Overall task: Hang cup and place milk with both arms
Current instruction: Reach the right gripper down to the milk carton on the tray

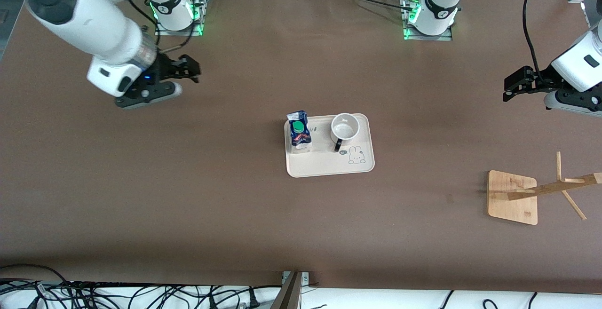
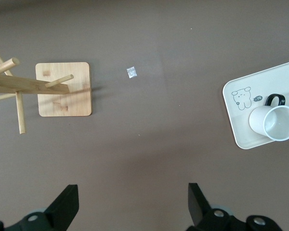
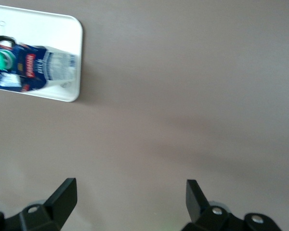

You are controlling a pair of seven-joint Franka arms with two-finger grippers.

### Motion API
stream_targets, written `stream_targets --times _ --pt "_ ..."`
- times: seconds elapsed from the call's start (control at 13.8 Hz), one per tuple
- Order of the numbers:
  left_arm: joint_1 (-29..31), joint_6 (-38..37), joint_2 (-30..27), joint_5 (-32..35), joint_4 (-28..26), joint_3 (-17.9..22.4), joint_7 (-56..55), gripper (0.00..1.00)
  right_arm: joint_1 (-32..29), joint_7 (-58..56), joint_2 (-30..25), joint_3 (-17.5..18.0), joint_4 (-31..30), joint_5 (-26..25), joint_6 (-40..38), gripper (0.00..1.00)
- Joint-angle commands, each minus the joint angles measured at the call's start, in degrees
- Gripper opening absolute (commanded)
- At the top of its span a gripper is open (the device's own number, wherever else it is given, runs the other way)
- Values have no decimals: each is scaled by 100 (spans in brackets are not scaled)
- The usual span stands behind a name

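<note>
Sitting side by side on the tray (image 1: 329, 168), the cup (image 1: 344, 129) and milk (image 1: 299, 132) wait to be picked. Left tool (image 1: 510, 88) and right tool (image 1: 190, 69) hang wide open, well apart from the tray, holding nothing.

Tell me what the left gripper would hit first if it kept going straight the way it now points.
Probably bare table. The left gripper, open, points down at brown tabletop between the wooden rack and the tray with the cup. Nothing lies between its fingers, though depth is hard to judge.
</note>
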Motion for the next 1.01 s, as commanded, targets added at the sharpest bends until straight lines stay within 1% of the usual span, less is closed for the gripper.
stream_targets --times 0.0,0.14,0.29,0.43,0.65,0.72,0.8,0.94 --pt "21 -48 79 -37 174 3 133 100 565 470 851 -53 808 114 304 100" --pt "21 -48 79 -46 174 12 133 100 943 759 1484 -53 1318 114 673 100" --pt "21 -57 79 -107 174 12 133 100 1199 1128 2082 -53 1811 105 990 100" --pt "21 -66 79 -116 174 21 124 100 1358 1497 2504 -53 2110 96 1245 100" --pt "-40 -66 79 -55 191 12 132 100 1674 1849 2866 -79 2208 35 1684 100" --pt "-76 -66 114 -55 305 -5 124 100 1744 1903 2928 -80 2208 -9 1755 100" --pt "-85 -92 288 -37 523 -14 141 100 1797 1921 2980 -80 2208 -96 1773 100" --pt "-50 -92 369 -46 631 -6 395 100 1894 1938 3051 -88 2200 -141 1773 100"
